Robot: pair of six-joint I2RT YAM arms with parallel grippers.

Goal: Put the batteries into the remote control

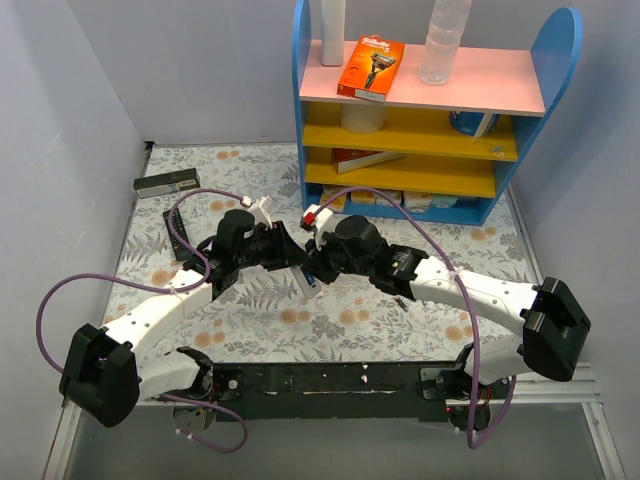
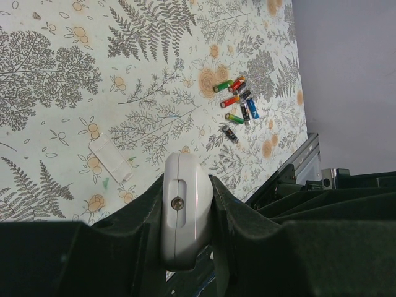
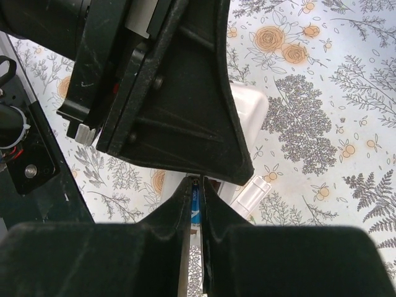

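Note:
My left gripper (image 2: 185, 180) is shut on the small white remote control (image 2: 182, 216) and holds it on edge above the table; in the top view the gripper (image 1: 290, 262) is mid-table with the remote (image 1: 302, 284) hanging below it. My right gripper (image 3: 196, 184) is shut and empty at a blue battery (image 3: 195, 208) in the remote, its tip right at the remote's open back (image 3: 250, 106); in the top view the right gripper (image 1: 320, 266) meets the left one. Several loose batteries (image 2: 237, 102) lie on the cloth. The white back cover (image 2: 111, 159) lies flat beside the remote, also in the right wrist view (image 3: 250, 195).
A blue shelf unit (image 1: 545, 60) stands at the back right with an orange razor box (image 1: 370, 67) and a bottle (image 1: 443, 40) on top. A black remote (image 1: 178, 232) and a long dark flat box (image 1: 165, 183) lie at the back left. Walls close both sides.

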